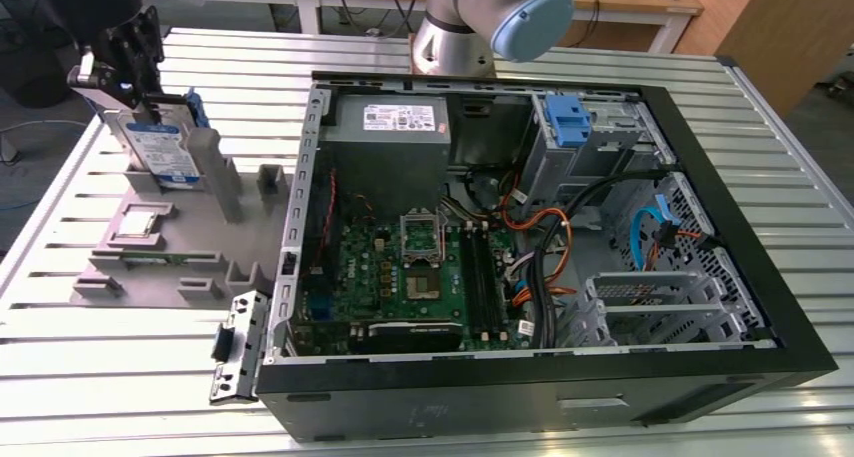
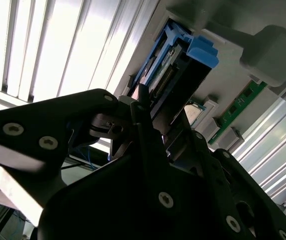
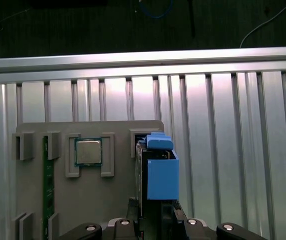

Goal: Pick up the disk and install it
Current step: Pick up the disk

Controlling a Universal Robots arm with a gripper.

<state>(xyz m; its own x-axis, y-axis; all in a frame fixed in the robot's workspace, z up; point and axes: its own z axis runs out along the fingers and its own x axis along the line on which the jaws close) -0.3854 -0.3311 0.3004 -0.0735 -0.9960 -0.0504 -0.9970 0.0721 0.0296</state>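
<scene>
The disk (image 1: 163, 149), a silver drive with a white-and-blue label in a blue carrier, stands on edge in a slot of the grey fixture (image 1: 160, 267) at the exterior view's left. My gripper (image 1: 131, 89) comes down on its upper end from above. In the first wrist view the black fingers (image 3: 132, 206) sit against both sides of the disk (image 3: 160, 172), and the gripper (image 3: 155, 206) looks shut on it. The second wrist view shows the gripper (image 2: 150, 112) straddling the disk's (image 2: 183, 75) edge.
An open computer case (image 1: 747, 277) takes up the exterior view's middle and right, with a blue bracket (image 1: 567, 117) in its drive bay and a grey power supply (image 1: 387, 122). The fixture also holds a processor chip (image 3: 88, 151) and a green memory stick (image 3: 46, 185). A slatted metal table (image 1: 120, 377) lies underneath.
</scene>
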